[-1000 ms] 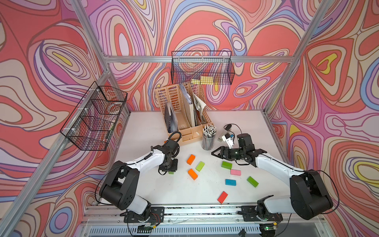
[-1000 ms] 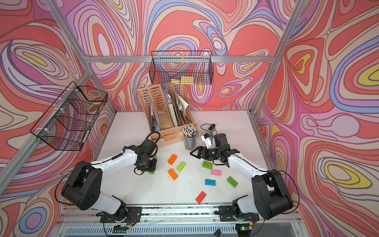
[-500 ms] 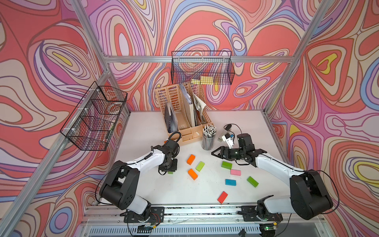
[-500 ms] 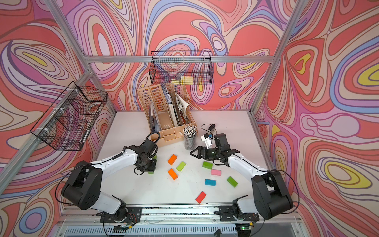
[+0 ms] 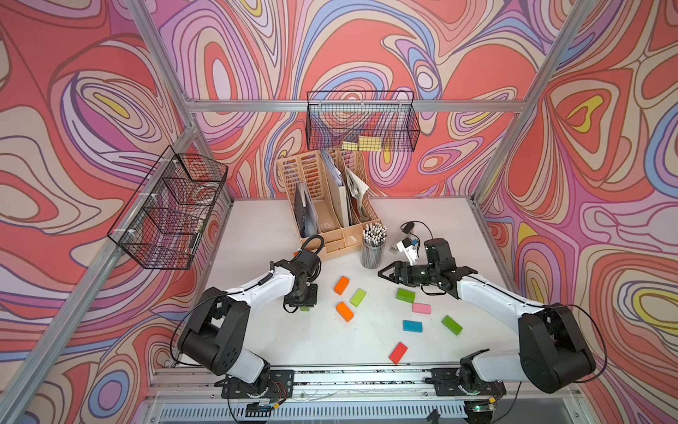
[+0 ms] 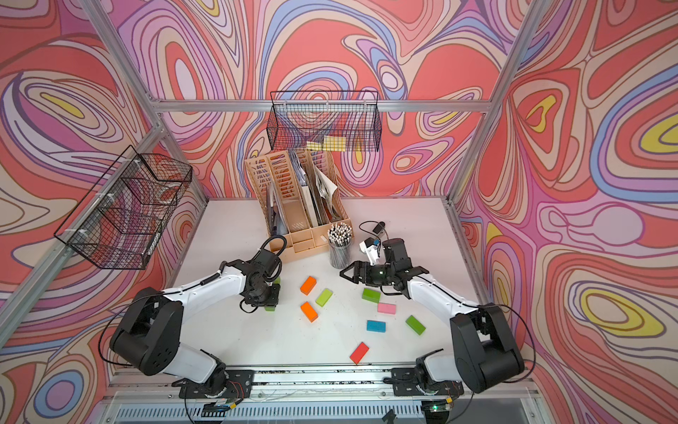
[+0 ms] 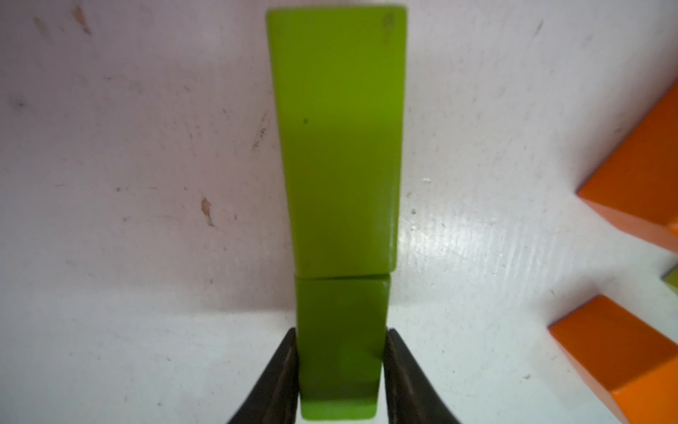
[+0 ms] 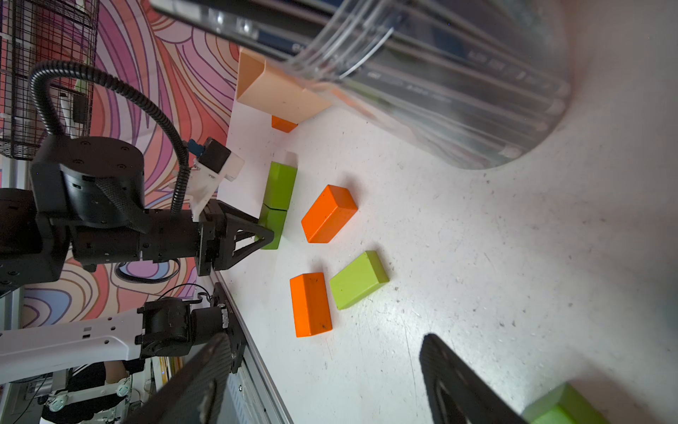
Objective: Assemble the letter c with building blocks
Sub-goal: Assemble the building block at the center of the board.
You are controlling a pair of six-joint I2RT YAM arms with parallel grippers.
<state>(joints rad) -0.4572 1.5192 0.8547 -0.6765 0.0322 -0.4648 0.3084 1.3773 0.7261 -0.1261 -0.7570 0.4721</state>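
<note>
My left gripper point(image 7: 342, 334) points down at the table and is shut on a green block point(image 7: 341, 312). That block lies end to end with a second green block point(image 7: 337, 139), touching it. In both top views the wrist point(image 5: 301, 298) hides most of this pair. Two orange blocks point(image 5: 341, 285) point(image 5: 344, 311) and a light green block point(image 5: 358, 297) lie just to the right of them. Green point(image 5: 405, 295), pink point(image 5: 421, 308), blue point(image 5: 412, 325), green point(image 5: 452, 325) and red point(image 5: 398, 352) blocks are scattered further right. My right gripper point(image 5: 383, 273) hovers open and empty above the table.
A beige file organizer point(image 5: 323, 205) stands at the back, with a clear pencil cup point(image 5: 372, 249) and a white stapler point(image 5: 403, 244) beside it. Another orange block point(image 8: 283, 124) lies by the organizer's foot. Wire baskets point(image 5: 172, 209) point(image 5: 361, 121) hang on the walls.
</note>
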